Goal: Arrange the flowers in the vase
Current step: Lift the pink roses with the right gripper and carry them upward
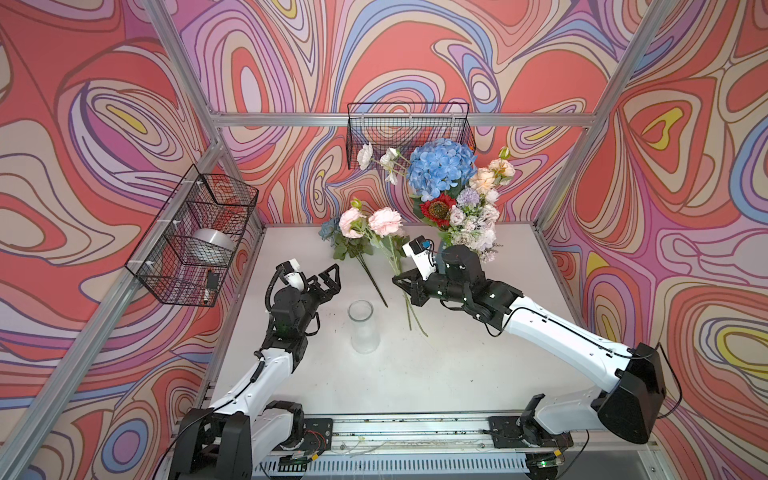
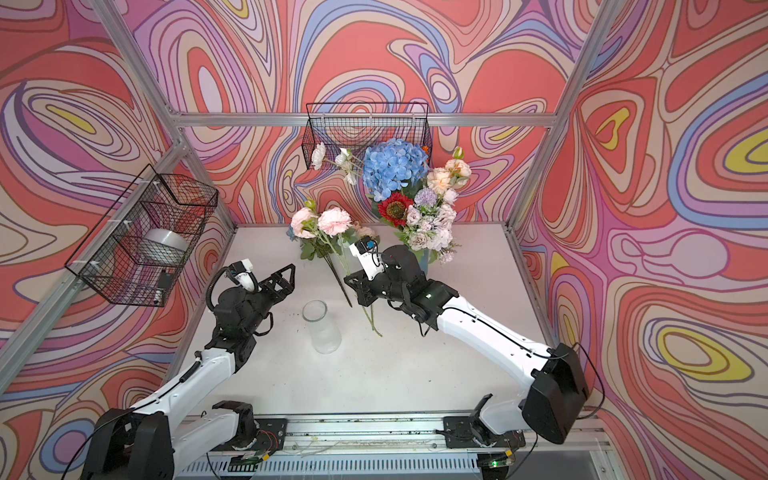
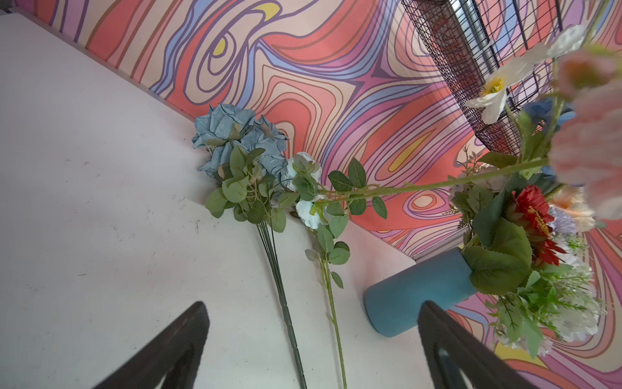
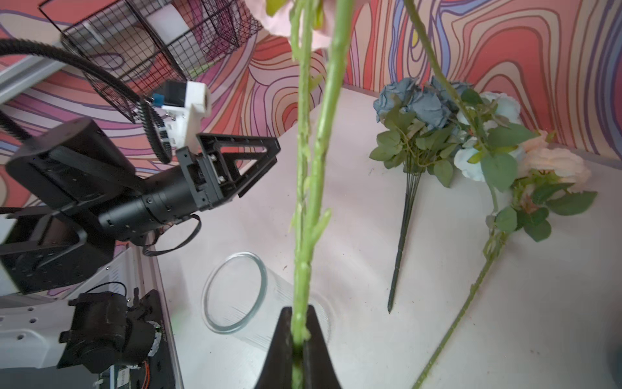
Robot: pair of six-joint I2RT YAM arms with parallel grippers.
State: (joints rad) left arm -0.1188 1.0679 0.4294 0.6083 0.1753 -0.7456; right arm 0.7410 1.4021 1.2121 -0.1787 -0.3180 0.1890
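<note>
Swirl-patterned walls [image 1: 415,62] of red, lilac and blue close me in on three sides, a wire basket [image 1: 195,237] hung on the left one and a second basket [image 1: 409,124] on the back. The white worktop [image 1: 415,374] is scuffed and flecked. At its back a blue vase [image 3: 414,296] holds mixed blooms [image 1: 440,170]; the empty glass vase [image 1: 363,328] stands upright between my arms. Blue roses [image 1: 330,230] lie near the back wall. My right fingers [image 1: 398,281] pinch the stem of the pink flowers [image 1: 374,222]; my left fingers [image 1: 334,279] gape wide, empty.
</note>
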